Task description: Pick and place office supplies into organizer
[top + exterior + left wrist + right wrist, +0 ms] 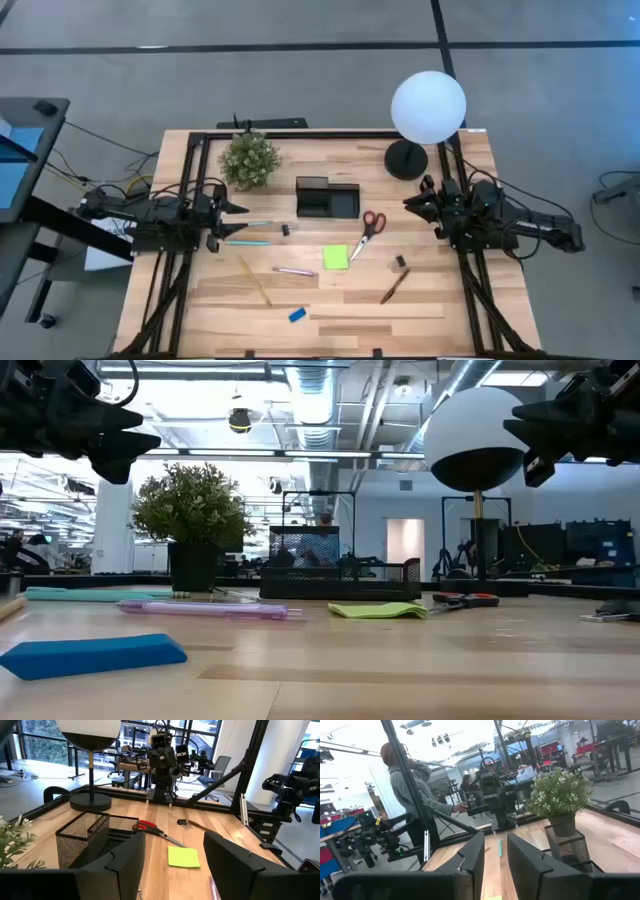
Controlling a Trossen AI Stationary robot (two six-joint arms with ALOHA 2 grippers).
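Both arms hung raised at the table's sides, nothing picked yet.

The left gripper [243, 208] stood with its dark fingers wide apart and empty, near the teal pens [248, 232]; the right gripper [410, 203] was partly closed, a narrow gap between its fingers, holding nothing. The black wire-mesh organizer [327, 198] sat mid-table beside the leafy green potted plant [249, 159], its compartments seemingly bare. Red-handled steel scissors [368, 231], a lime-green paper sticky-note pad [335, 257], a thin yellow wooden pencil [254, 280], a pink pen [295, 271], a brown pen [394, 286] and a matte blue wedge eraser [297, 314] lay scattered on the pale wood. To my eye, the nearest pen wanted a grip across its slim, round, roll-prone barrel at mid-length.
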